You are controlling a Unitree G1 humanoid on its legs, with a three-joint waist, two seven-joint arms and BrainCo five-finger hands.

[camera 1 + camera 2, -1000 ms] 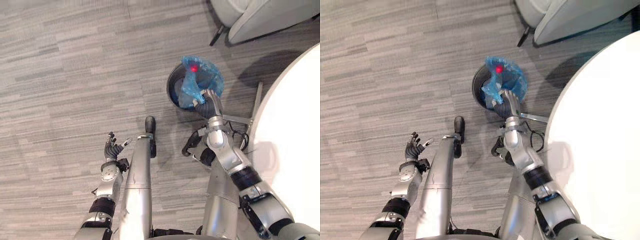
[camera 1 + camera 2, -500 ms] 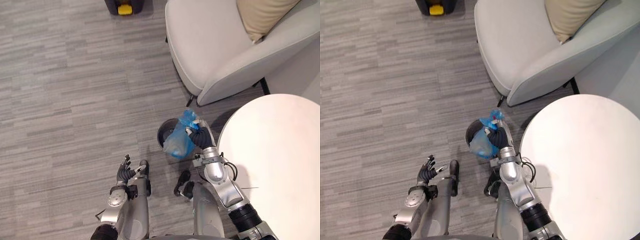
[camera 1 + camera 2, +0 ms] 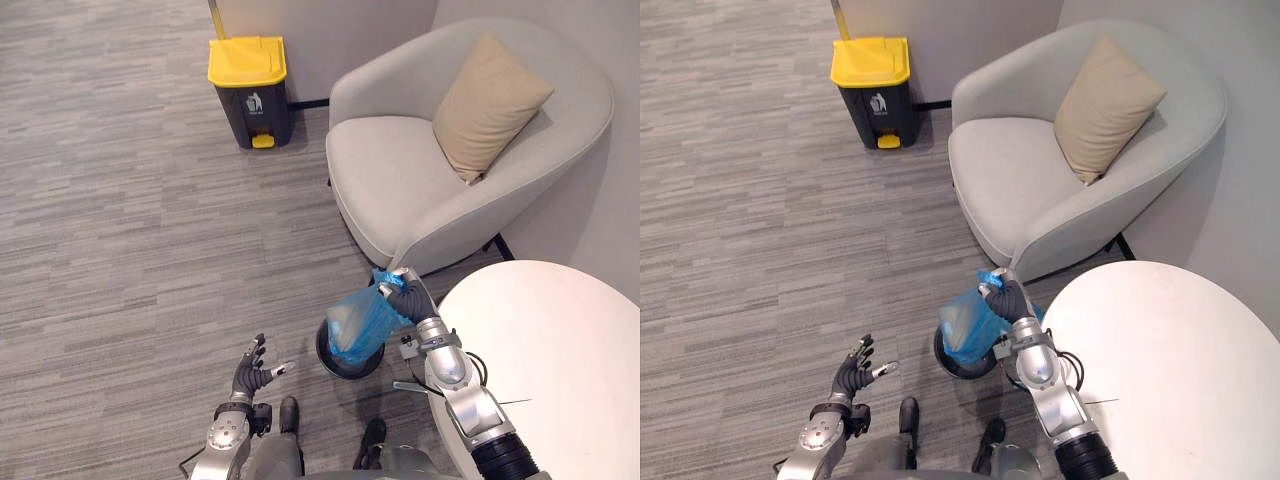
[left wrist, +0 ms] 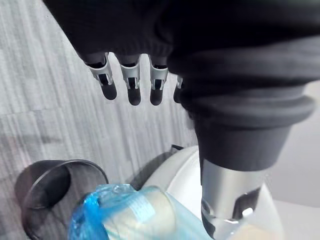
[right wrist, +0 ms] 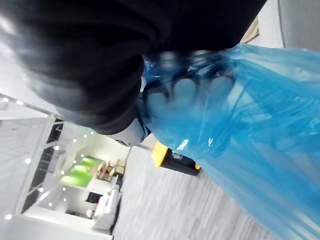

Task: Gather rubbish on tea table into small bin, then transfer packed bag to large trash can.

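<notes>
Across the grey striped carpet floor [image 3: 120, 250], the biggest thing out there is the pale grey upholstered armchair [image 3: 400, 190], far right, with a tan square cushion [image 3: 490, 105] leaning on its back. Near right, the round white table [image 3: 560, 360] shows a bare top, so by my reading the gathering step is done. Far left of the chair, against the wall, stands the dark grey large trash can with the yellow lid [image 3: 248, 90], and the lid is down. That's the destination, and it sits well apart from the action.

Down near the robot, the small round black bin [image 3: 350, 372] sits on the floor between the chair and the table. And there's the prize: the blue translucent plastic bag [image 3: 358, 320], packed, hanging just above that small bin and clear of its rim. The right hand [image 3: 400, 297] has it, fingers clenched around the gathered neck; the right wrist view shows them curled behind the blue film. The left hand [image 3: 255, 372] hangs near left, fingers spread, carrying nothing.

So we're at the transfer. Next, I'd say, comes a carry toward the yellow-lidded can, and that lid needs opening before any drop.
</notes>
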